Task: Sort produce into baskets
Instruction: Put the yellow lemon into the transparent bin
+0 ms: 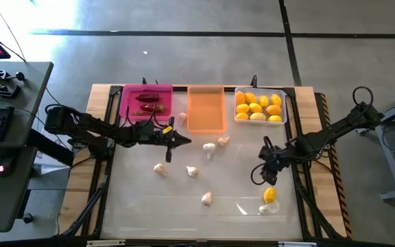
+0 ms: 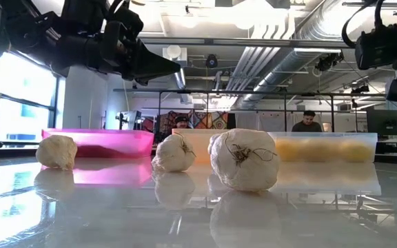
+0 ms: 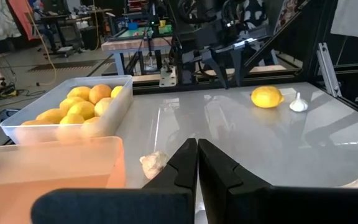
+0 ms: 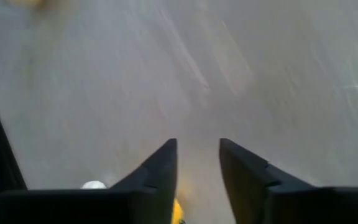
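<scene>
The right pincer (image 1: pixel 269 176), fingers parted and empty, hung just above the last loose lemon (image 1: pixel 270 195), garlic bulb (image 1: pixel 263 209) beside it. The left pincer (image 1: pixel 184 141) waited closed near the orange basket (image 1: pixel 205 110). Other garlic lay scattered on the glossy tabletop (image 1: pixel 232 171), workshop behind.

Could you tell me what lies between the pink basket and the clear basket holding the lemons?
The orange basket sits between the pink basket and the clear basket, empty inside, as the high view shows.
</scene>
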Available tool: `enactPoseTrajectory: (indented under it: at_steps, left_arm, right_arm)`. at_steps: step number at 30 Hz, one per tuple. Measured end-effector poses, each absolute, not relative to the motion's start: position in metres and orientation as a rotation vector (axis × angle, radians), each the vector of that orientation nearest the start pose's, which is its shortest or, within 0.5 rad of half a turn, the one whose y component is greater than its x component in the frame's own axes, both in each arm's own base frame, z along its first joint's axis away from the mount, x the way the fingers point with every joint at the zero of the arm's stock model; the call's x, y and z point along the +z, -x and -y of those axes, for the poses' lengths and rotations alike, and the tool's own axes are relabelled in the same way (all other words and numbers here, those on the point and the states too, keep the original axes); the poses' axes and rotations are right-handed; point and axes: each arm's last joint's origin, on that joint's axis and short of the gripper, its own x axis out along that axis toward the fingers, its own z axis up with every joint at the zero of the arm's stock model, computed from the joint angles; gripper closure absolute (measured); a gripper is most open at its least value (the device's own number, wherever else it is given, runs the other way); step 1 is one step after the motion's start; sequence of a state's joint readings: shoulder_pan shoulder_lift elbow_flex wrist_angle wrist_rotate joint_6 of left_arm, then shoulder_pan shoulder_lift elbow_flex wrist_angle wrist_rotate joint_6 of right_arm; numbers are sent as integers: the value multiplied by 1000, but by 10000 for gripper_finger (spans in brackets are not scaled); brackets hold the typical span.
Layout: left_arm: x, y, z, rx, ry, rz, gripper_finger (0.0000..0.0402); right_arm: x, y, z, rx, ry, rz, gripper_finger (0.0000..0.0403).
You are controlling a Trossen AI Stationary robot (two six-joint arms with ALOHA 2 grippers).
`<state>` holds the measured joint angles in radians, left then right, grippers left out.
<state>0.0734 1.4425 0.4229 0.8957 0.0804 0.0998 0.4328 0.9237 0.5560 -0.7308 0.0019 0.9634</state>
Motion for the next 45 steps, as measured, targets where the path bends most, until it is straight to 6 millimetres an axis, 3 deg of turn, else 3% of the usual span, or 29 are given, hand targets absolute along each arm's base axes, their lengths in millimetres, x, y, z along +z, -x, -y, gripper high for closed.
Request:
enactPoseTrajectory:
  at_steps: [7, 17, 22, 26, 34, 40, 45]
  left_arm:
    - [176, -261, -17, -14, -92, -123, 401]
    - [176, -261, -17, -16, -97, -123, 401]
    - [176, -261, -17, -17, -97, -123, 401]
    - [176, -261, -17, -17, -98, -123, 401]
    - [176, -261, -17, -16, -99, -123, 401]
    - [176, -261, -18, -13, -100, -123, 401]
    - [176, -261, -22, 3, -98, -124, 401]
  right_arm:
    - [214, -151, -75, -46, -581, -1092, 214]
    - [235, -158, -99, -222, -537, -1334, 225]
    - [229, -165, -112, -336, -687, -1471, 217]
    - [217, -168, -116, -375, -686, -1572, 192]
    - [200, -176, -126, -254, -601, -1712, 113]
    - [199, -179, -139, -206, -676, -1689, 95]
    - [199, -180, -138, -458, -901, -1669, 95]
